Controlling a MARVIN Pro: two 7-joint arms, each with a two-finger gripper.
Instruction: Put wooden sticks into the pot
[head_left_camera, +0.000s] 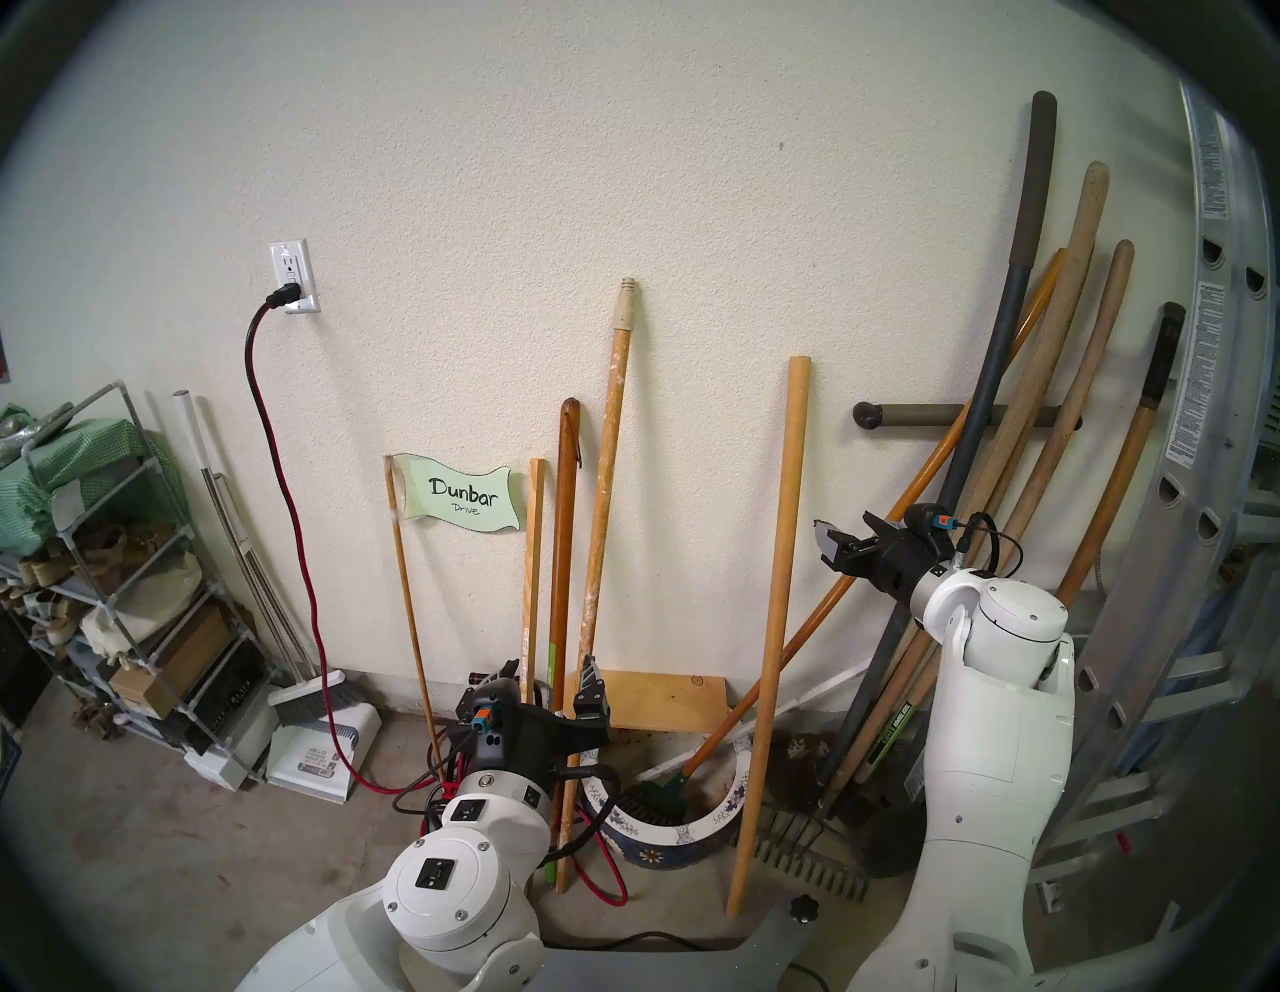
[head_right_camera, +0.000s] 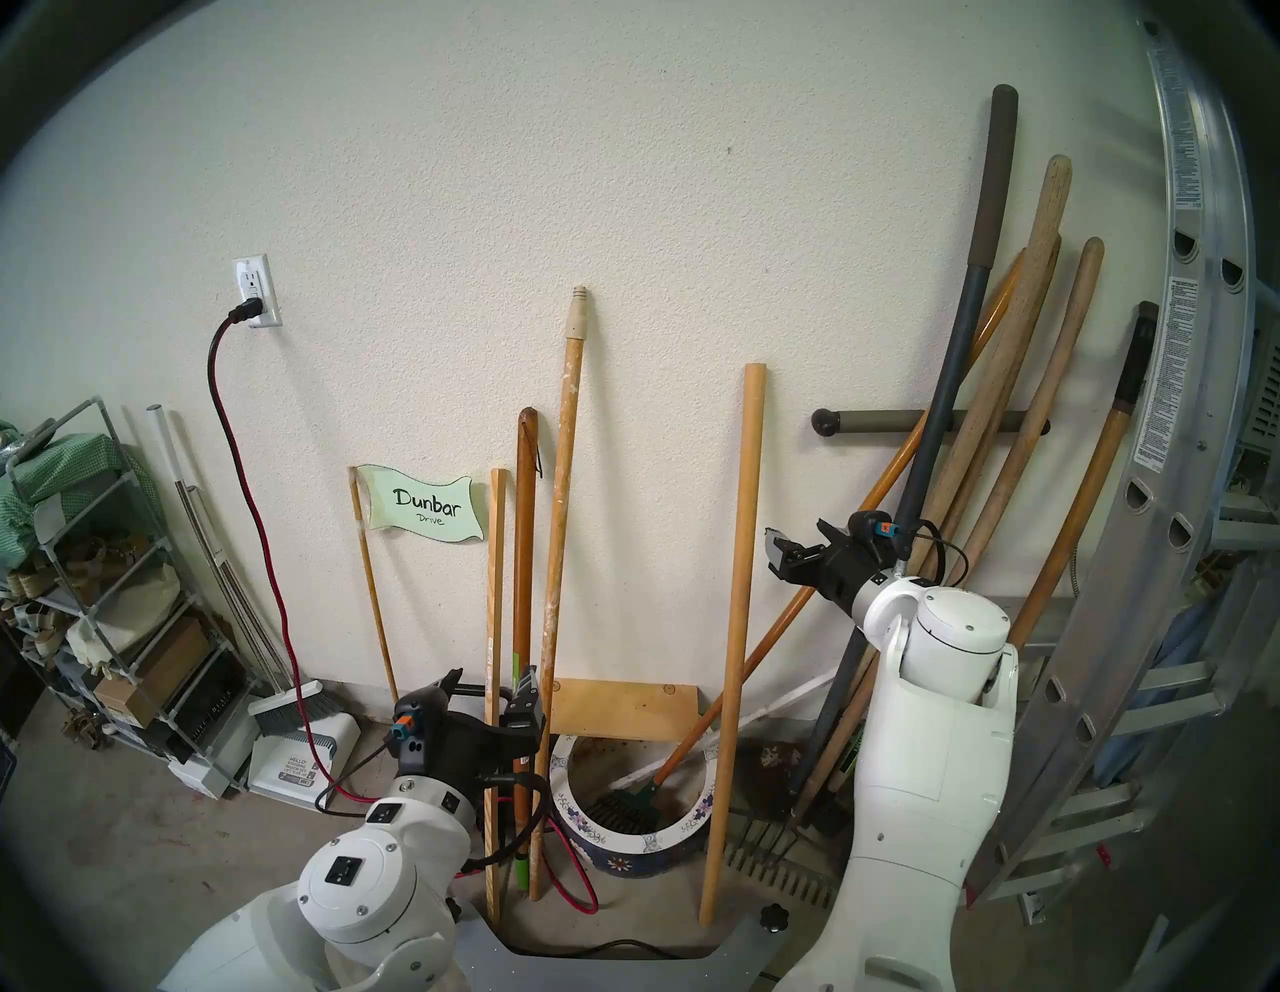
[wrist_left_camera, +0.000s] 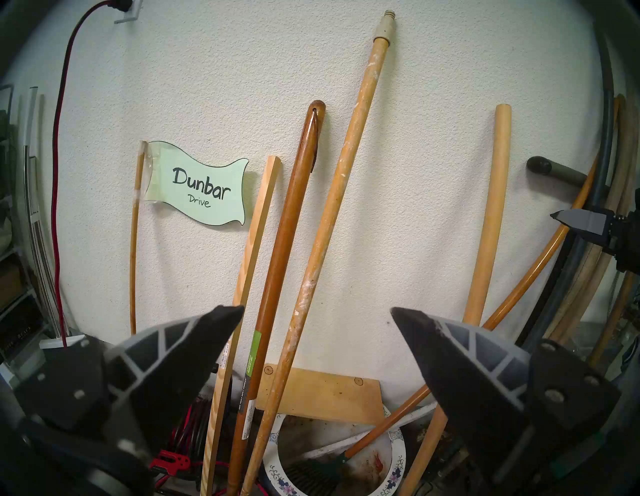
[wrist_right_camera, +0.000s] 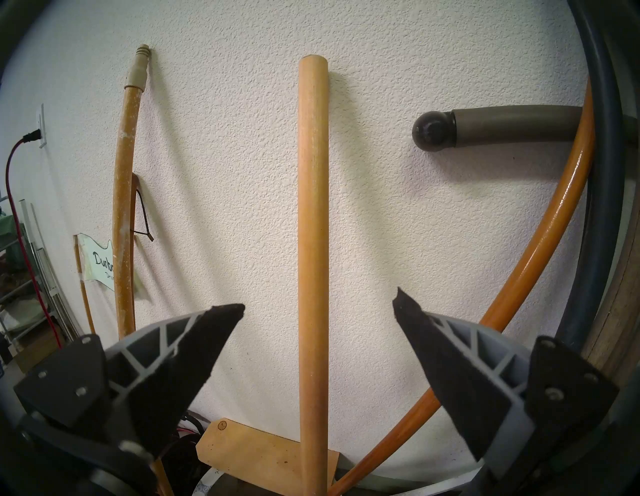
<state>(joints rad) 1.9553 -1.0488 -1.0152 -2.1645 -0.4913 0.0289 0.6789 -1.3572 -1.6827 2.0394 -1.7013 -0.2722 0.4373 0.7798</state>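
Here left gripper (wrist_left_camera: 317, 313) jaws apart, empty, dark red-brown stick (wrist_left_camera: 277, 263) and paint-flecked stick (wrist_left_camera: 322, 249) in the gap ahead. Right gripper (wrist_right_camera: 318, 306) apart, facing plain dowel (wrist_right_camera: 312, 225). All three lean on wall, outside pot (head_left_camera: 734, 790) on floor.

pot (head_left_camera: 720, 817): on the floor at the wall's foot, a board (head_left_camera: 665, 700) behind it
rake (head_left_camera: 665, 786): head inside the pot, handle slanting up to the right
three sticks: outside the pot, leaning on the wall
plain dowel (head_left_camera: 779, 589): right of the pot
flecked pole (head_left_camera: 602, 519): left of the pot
corded pole (head_left_camera: 562, 589): just left of the flecked pole
slat (head_left_camera: 532, 575): left again
flag (head_left_camera: 464, 500): further left
tool bundle (head_left_camera: 1039, 429): far right
left gripper (head_left_camera: 547, 682): before the left poles
right gripper (head_left_camera: 834, 544): right of the dowel
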